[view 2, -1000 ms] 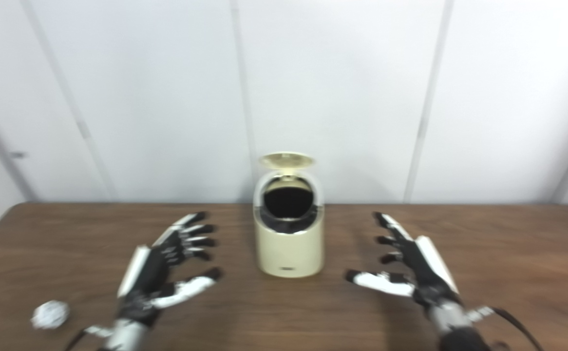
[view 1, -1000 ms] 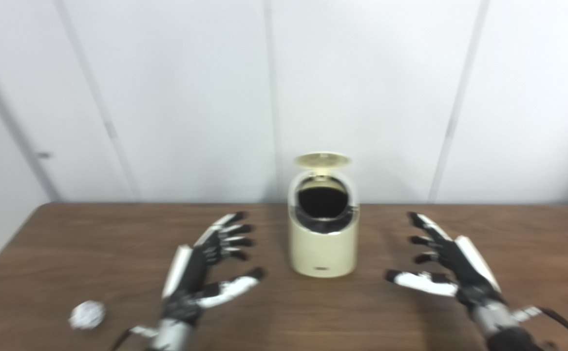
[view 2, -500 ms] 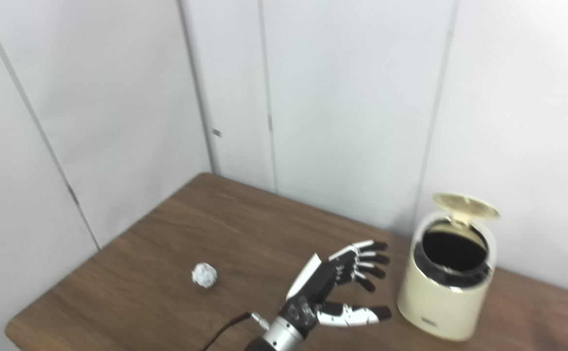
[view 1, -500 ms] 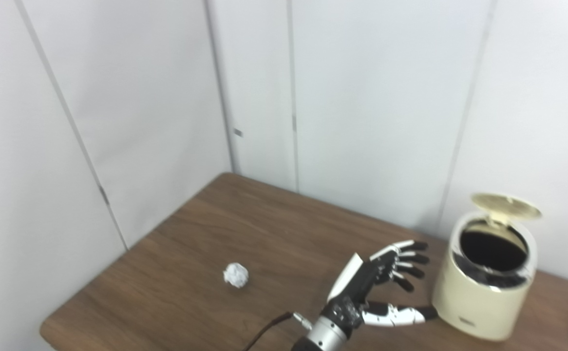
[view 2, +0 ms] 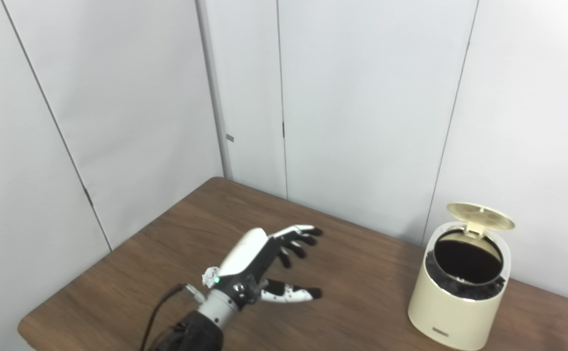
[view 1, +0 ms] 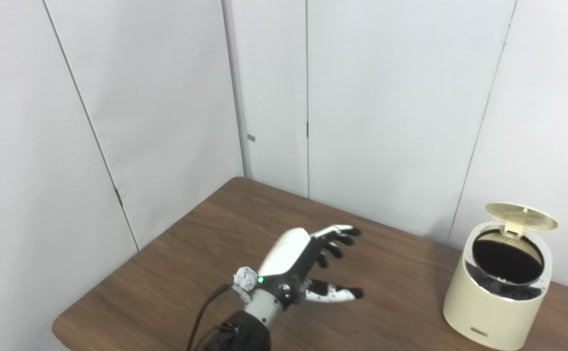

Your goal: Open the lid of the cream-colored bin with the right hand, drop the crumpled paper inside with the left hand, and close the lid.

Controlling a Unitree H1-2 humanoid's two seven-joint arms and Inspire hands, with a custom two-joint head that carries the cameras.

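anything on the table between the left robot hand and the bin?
Nothing: both eye views show bare wood between the left robot hand and the cream-colored bin. The crumpled paper sits on the hand's other side, partly hidden by the wrist.

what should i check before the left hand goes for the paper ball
1. Lid of the cream-colored round bin open: ok, hinged up, dark opening exposed.
2. Left hand free: ok, fingers spread, holding nothing.
3. White crumpled paper ball located: ok, on the brown wooden table, partly hidden behind the wrist.
4. Hand lined up over the paper: not ok, fingers point past it.
5. Right hand clear of the bin: cannot tell, almost wholly out of frame.
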